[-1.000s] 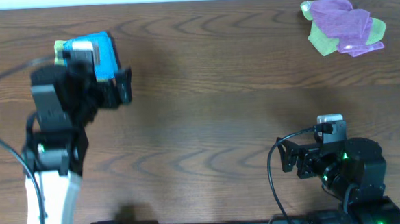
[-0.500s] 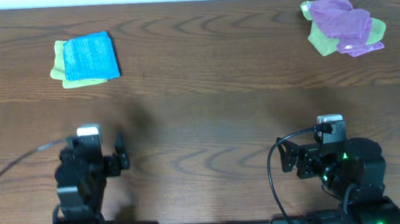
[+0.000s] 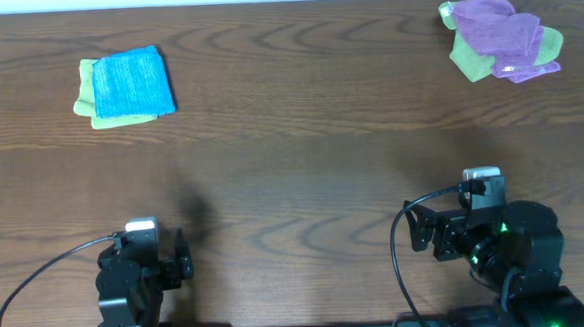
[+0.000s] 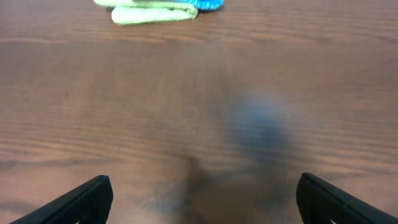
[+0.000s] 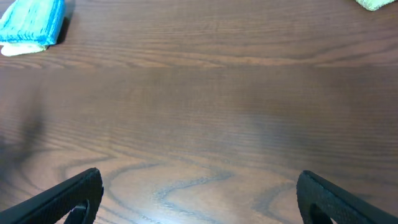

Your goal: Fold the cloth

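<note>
Item 1: the cloth (image 3: pixel 133 84), sky-blue terry, lying flat as a neat rectangle near the far left corner of the table (image 3: pixel 300 133). It rests on top of a light green cloth (image 3: pixel 86 94) whose edges stick out along its left and near sides. The left wrist view catches only a blue sliver of the cloth (image 4: pixel 208 4) at the top of the picture, with the green layer (image 4: pixel 152 12) in front of it. In the right wrist view it (image 5: pixel 31 22) sits in the top left corner

Item 2: a purple cloth (image 3: pixel 500 27), rumpled, heaped on a second light green cloth (image 3: pixel 472 64) near the far right corner, well apart from item 1

Item 3: left gripper (image 3: pixel 182 261), close to the near edge on the left side, jaws spread wide with nothing between them; in its own wrist view (image 4: pixel 204 180) bare wood lies between the two dark fingertips. A black cable (image 3: pixel 38 282) loops off its arm

Item 4: right gripper (image 3: pixel 421 239), close to the near edge on the right side, jaws likewise spread wide and holding nothing (image 5: pixel 199 179)

Both grippers are well apart from the cloth
</note>
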Tool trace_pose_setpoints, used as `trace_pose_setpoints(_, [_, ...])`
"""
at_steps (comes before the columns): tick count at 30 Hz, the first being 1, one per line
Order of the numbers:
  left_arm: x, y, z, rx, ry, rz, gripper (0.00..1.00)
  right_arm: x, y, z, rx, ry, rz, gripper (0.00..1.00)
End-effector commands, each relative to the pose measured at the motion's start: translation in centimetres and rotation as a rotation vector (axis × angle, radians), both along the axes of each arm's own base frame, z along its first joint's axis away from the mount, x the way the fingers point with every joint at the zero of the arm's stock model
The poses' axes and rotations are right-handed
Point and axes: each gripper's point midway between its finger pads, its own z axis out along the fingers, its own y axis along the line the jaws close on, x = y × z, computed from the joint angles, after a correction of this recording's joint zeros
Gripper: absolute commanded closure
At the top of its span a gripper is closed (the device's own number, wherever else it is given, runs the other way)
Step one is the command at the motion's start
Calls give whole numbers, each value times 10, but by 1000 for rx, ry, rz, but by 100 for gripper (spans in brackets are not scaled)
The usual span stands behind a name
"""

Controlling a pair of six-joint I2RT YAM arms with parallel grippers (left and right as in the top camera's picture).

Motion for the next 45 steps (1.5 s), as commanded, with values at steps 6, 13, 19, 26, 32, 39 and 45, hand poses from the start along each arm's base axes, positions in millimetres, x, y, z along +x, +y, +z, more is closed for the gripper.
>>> trace_pose_setpoints(6, [-11,-5,-19,60,43,-77,5,0,-2,-2,8,7,-16,1])
trace_pose_setpoints(13, [-14,-14,-39,33,91,-124,5,0,-2,-2,8,7,-16,1])
trace_pose_setpoints(19, [-13,-11,-39,50,91,-117,5,0,-2,-2,8,7,-16,1])
trace_pose_setpoints(26, [-13,-11,-38,50,90,-117,5,0,-2,-2,8,7,-16,1])
trace_pose_setpoints(32, [-13,-11,-38,50,90,-117,5,0,-2,-2,8,7,-16,1])
trace_pose_setpoints(39, [-13,-11,-38,50,90,-117,5,-1,-2,-3,7,10,-16,1])
trace_pose_setpoints(45, [-13,-11,-38,50,90,-117,5,-3,-15,-17,-66,29,-53,1])
